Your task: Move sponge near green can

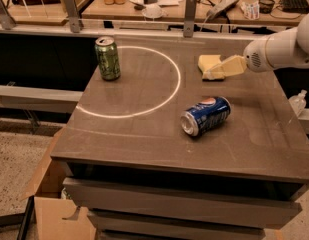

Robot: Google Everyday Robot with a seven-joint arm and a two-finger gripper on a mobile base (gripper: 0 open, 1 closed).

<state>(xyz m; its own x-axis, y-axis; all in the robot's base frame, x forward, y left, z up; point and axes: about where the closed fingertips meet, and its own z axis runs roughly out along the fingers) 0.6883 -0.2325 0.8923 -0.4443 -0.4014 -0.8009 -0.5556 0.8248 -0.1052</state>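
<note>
Sponge [208, 63] at one o'clock on the tabletop [139, 139], well apart from green can [108, 59] at eleven o'clock, gripper [217, 74] overlapping its right edge from three o'clock, likely for pickup; grip impossible to tell.

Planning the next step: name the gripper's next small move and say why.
Probably settle the gripper onto the sponge to take hold of it. The gripper is at the sponge's right edge, and the sponge lies well to the right of the upright green can, not yet near it.
</note>
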